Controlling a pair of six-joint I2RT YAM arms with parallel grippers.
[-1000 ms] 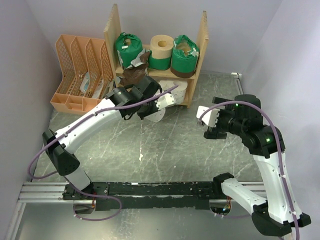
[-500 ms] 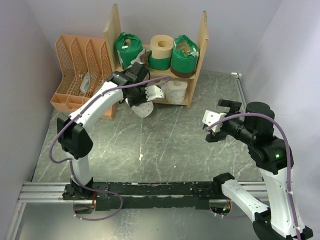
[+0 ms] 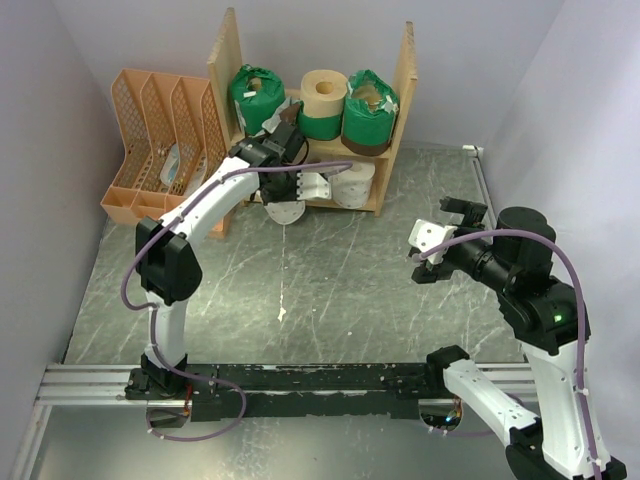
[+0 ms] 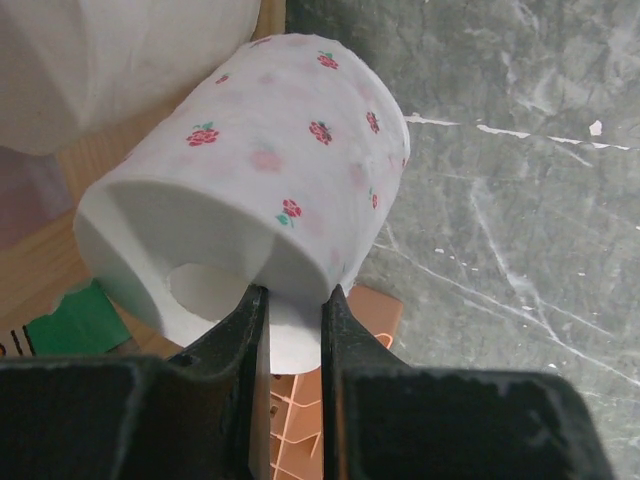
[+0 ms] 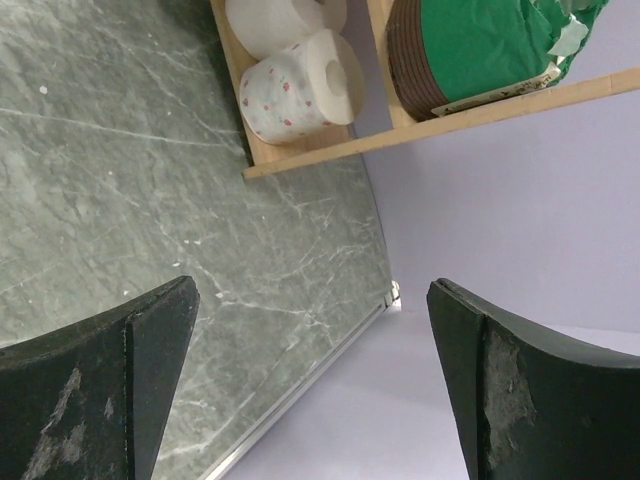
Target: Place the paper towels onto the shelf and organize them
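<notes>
The left jaws are clamped on the end wall of the floral-print roll (image 4: 270,190) beside its hollow core, so the roll's long axis runs straight away from them. It sits at the front edge of the lower board of the shelf (image 3: 405,80), and we cannot tell whether it touches the wood. The right jaws stand wide apart and empty, well off over the bench (image 3: 330,270), so the left arm is nearer. The roll is bare, white, red-flowered and slightly squashed.

Pale lilac walls (image 3: 130,30), grey-green marbled table (image 3: 330,280), orange file rack (image 3: 150,125)
</notes>
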